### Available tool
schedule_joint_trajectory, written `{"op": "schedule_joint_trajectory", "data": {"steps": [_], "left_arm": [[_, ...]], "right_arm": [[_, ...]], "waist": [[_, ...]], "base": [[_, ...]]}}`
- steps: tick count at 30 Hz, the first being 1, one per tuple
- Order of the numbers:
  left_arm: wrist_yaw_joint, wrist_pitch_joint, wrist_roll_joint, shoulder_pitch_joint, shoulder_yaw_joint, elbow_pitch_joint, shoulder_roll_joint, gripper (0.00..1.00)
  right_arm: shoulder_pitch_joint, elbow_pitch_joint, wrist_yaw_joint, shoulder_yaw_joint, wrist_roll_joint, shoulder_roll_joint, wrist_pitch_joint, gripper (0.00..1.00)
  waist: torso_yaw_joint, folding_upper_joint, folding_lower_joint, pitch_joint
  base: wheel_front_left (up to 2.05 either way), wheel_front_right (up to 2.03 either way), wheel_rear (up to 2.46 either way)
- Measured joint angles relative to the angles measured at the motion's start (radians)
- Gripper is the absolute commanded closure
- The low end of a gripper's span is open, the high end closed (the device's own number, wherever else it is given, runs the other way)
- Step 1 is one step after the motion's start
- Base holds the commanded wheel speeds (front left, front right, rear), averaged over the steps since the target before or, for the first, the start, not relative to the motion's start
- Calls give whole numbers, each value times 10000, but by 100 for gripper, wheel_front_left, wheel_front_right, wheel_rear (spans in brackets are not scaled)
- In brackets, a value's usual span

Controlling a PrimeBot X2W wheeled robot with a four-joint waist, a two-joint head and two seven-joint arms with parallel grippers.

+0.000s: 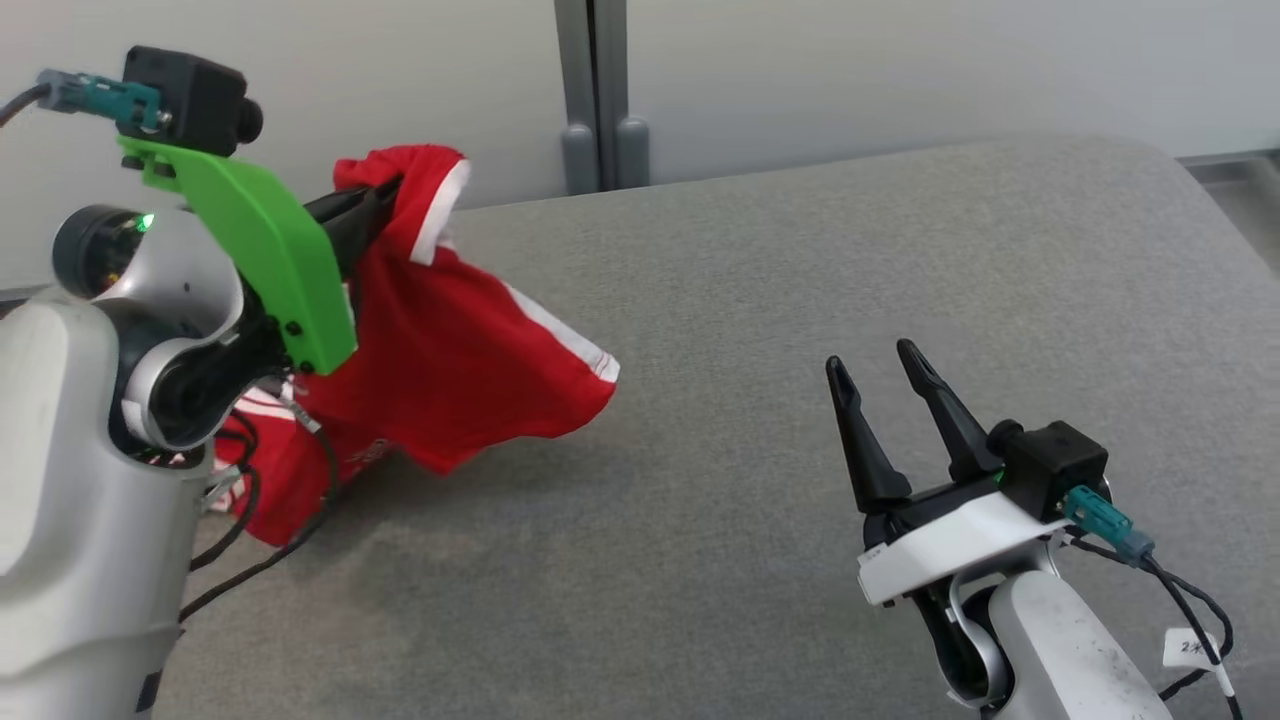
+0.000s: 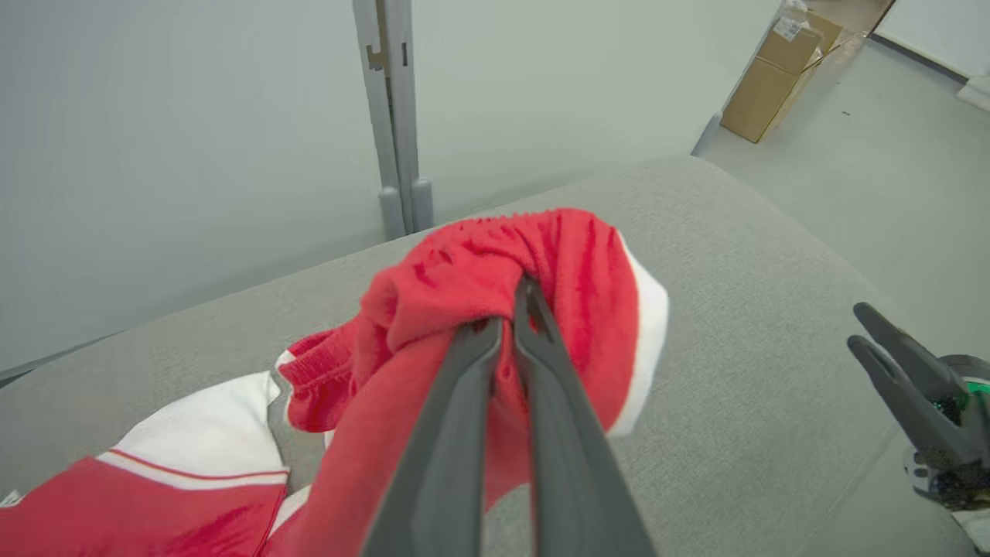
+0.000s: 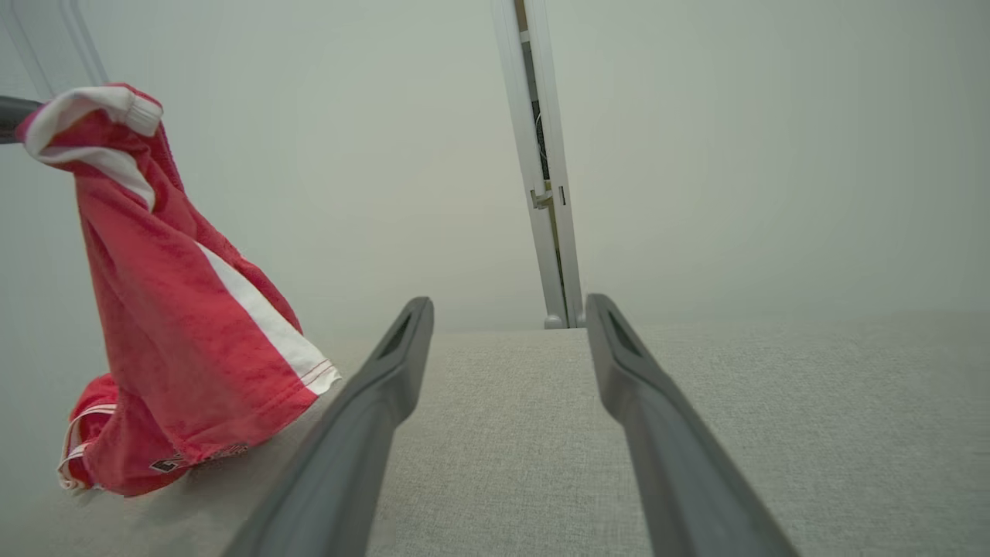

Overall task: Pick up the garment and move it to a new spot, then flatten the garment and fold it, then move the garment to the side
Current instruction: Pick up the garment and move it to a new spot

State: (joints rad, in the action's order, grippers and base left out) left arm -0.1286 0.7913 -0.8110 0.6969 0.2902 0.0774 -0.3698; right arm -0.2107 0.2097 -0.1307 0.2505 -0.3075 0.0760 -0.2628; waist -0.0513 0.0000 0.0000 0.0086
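We are in the first step, picking the thing up and carrying it to a new spot. Our left gripper [image 2: 512, 309] has its two long dark fingers pressed together on a bunched fold of the red knitted garment with white side stripes [image 1: 450, 350], and the cloth wraps over the fingertips. The pinched part is raised above the grey fabric-covered table [image 1: 800, 250]. From there the garment hangs in a slanting drape, and its lower end hangs free; another red and white garment lies on the table at our left, close beside the left arm. We judge it lifted off the table, hanging from the left gripper.

Our right gripper [image 1: 872, 358] holds nothing. Its fingers are spread wide and hover low over bare table at our right, well apart from the cloth.

The next move calls for a firm pinch while the left arm carries the garment toward the open middle of the table. It should go high enough that the trailing end does not catch or bunch beneath. After that, we expect the right gripper must find a free edge or corner so that both can pull the cloth flat.
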Motion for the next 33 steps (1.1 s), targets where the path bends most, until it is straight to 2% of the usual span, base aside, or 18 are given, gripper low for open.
{"op": "schedule_joint_trajectory", "data": {"steps": [5,11,15,20,21,22,26,33], "left_arm": [[8,-1053,585,524,244,-119,558,100],[8,-2823,867,462,533,711,1542,100],[10,-4721,1390,-275,775,2115,2293,100],[8,-6830,1825,-856,1570,4828,3024,100],[8,-7020,1873,-863,1735,5290,3074,28],[8,-7208,1881,-862,1967,5804,3133,0],[8,-8015,1659,-652,2690,6717,3193,0],[0,-9074,1047,-87,3505,6311,3187,0]], "right_arm": [[-92,-58,0,-27,0,6,0,0],[-265,-121,0,35,-77,-10,-2,0],[-279,-105,0,105,-113,-25,0,0],[-448,-65,0,272,-171,-23,0,0],[-457,-56,0,290,-174,-15,0,0],[-467,-44,0,301,-182,-4,0,0],[-522,-19,0,276,-184,94,-2,0],[-354,2,0,79,-182,180,0,0]], "waist": [[-624,0,0,132],[-1449,0,0,456],[-1952,0,0,754],[-2404,0,0,1186],[-2463,0,0,1246],[-2525,0,0,1313],[-2575,0,0,1461],[-2082,0,0,1369]], "base": [[0,0,0],[0,0,0],[0,0,0],[0,0,0],[0,0,0],[0,0,0],[0,0,0],[0,0,0]]}}
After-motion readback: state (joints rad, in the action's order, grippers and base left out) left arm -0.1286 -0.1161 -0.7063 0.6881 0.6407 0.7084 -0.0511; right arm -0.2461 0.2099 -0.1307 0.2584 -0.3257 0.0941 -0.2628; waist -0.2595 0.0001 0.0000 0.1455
